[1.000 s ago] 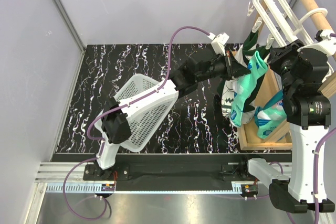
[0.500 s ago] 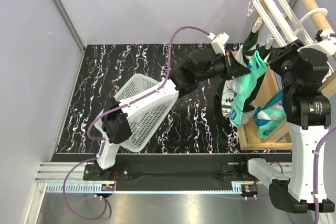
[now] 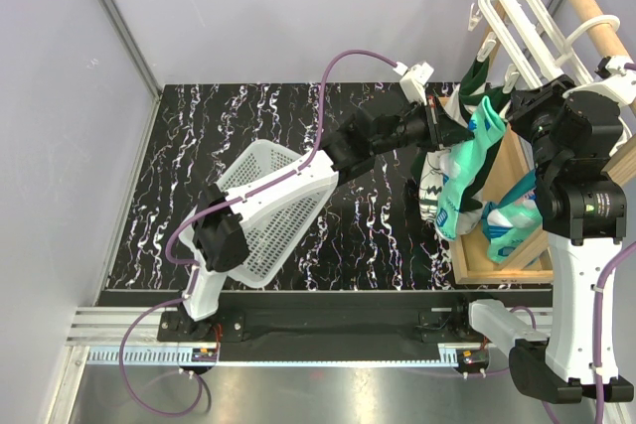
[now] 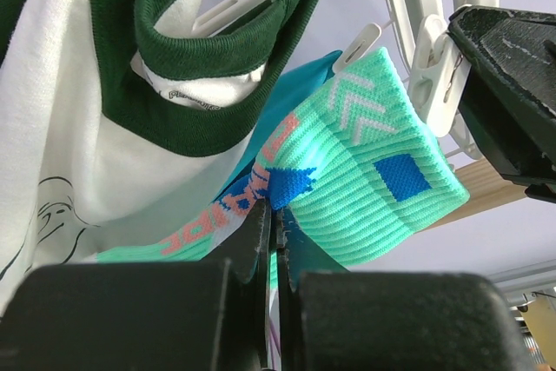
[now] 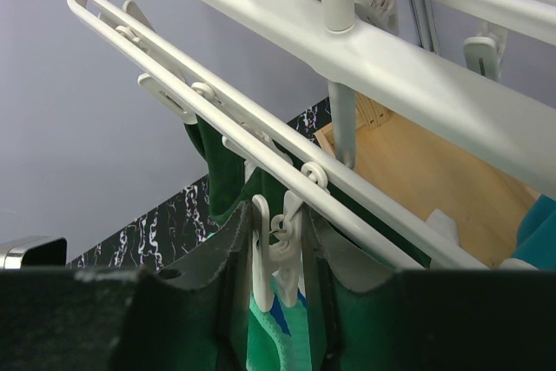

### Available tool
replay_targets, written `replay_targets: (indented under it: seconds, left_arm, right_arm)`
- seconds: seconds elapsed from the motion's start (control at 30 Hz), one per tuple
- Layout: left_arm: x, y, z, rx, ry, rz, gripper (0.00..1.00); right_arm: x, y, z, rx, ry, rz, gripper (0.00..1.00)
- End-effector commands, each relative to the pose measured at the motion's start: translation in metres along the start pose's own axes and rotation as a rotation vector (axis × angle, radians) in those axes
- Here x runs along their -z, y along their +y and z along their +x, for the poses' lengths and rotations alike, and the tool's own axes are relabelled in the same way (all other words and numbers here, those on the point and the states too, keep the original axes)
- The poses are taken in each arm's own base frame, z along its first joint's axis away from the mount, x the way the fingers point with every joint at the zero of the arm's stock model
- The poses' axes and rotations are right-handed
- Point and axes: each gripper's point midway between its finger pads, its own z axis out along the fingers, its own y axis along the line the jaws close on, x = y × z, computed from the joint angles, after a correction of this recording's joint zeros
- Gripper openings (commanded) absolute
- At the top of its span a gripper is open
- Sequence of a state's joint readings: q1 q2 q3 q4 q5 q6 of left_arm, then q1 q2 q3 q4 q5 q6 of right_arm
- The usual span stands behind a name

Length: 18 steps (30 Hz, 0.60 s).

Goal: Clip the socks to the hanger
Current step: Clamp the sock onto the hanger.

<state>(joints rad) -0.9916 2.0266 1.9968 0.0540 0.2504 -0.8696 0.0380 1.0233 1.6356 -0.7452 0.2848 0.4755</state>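
The white hanger hangs from the wooden pole rack at the upper right. It also shows in the right wrist view. My left gripper is shut on a mint-green sock and holds its cuff up beside a hanger clip. In the left wrist view my left gripper pinches the sock at a blue patch, just below a white clip. My right gripper is shut on a white clip, one finger on each side. Green sock fabric lies under that clip.
A dark green and white garment hangs on the hanger to the left of the sock. More mint socks hang over the wooden rack frame. A white mesh basket lies tilted on the black marbled table.
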Motion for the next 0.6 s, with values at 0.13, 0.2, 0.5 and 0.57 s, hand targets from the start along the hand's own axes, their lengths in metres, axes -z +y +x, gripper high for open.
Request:
replay_targets:
  seconds: [0.13, 0.2, 0.5, 0.57]
  left_arm:
    - [0.004, -0.021, -0.023, -0.022, -0.056, 0.055, 0.0]
    - [0.005, -0.017, -0.02, -0.028, -0.048, 0.038, 0.0]
    - [0.084, 0.051, -0.016, -0.317, -0.079, -0.398, 0.0]
    - [0.104, 0.048, -0.022, -0.348, -0.078, -0.438, 0.0]
  right_arm:
    - [-0.001, 0.007, 0.024, -0.028, 0.109, -0.038, 0.0]
    - [-0.001, 0.008, 0.024, -0.027, 0.109, -0.042, 0.0]
    - [-0.001, 0.006, 0.026, -0.005, 0.116, -0.038, 0.0]
    - [-0.004, 0.006, 0.032, -0.001, 0.132, -0.041, 0.0]
